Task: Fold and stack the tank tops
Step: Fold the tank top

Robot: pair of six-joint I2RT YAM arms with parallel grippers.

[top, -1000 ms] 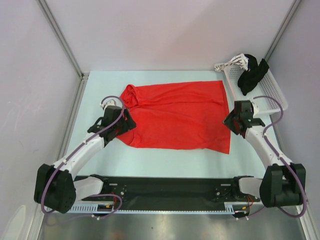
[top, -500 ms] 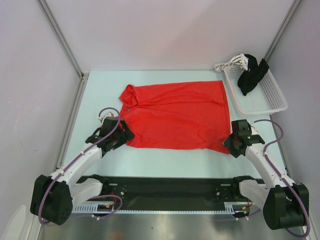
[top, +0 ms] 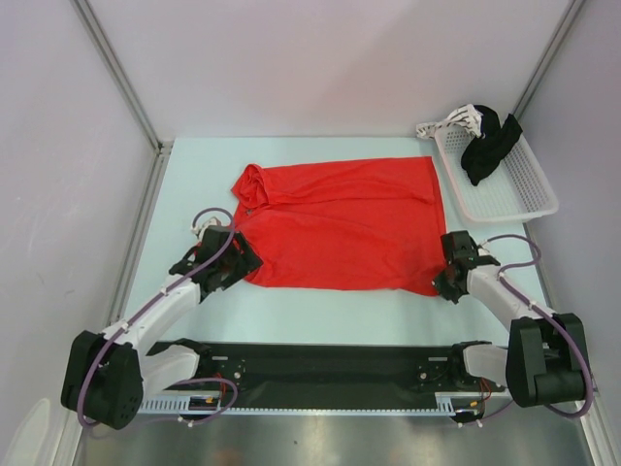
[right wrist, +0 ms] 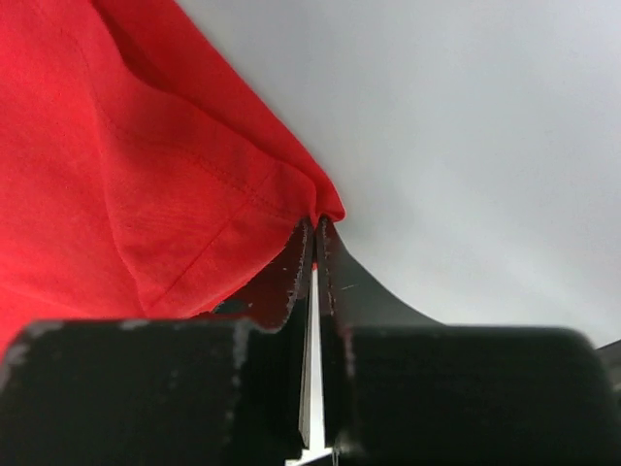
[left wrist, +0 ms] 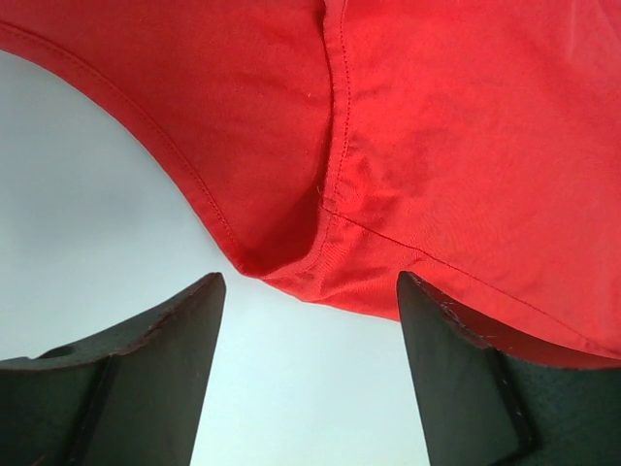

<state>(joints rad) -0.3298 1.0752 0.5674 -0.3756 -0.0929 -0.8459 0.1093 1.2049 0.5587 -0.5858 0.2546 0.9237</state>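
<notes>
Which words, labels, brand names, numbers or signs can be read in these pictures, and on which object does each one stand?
No text can be read anywhere.
The red tank top shows only stitched seams in both wrist views, with no tag or print.
The white basket, the dark garment in it and the table carry no lettering.
Small details on the black base plate are too small to tell whether any are text.

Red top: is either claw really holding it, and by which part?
Yes: the right gripper pinches the red tank top by its near right corner. The left gripper is open, holding nothing.
</notes>
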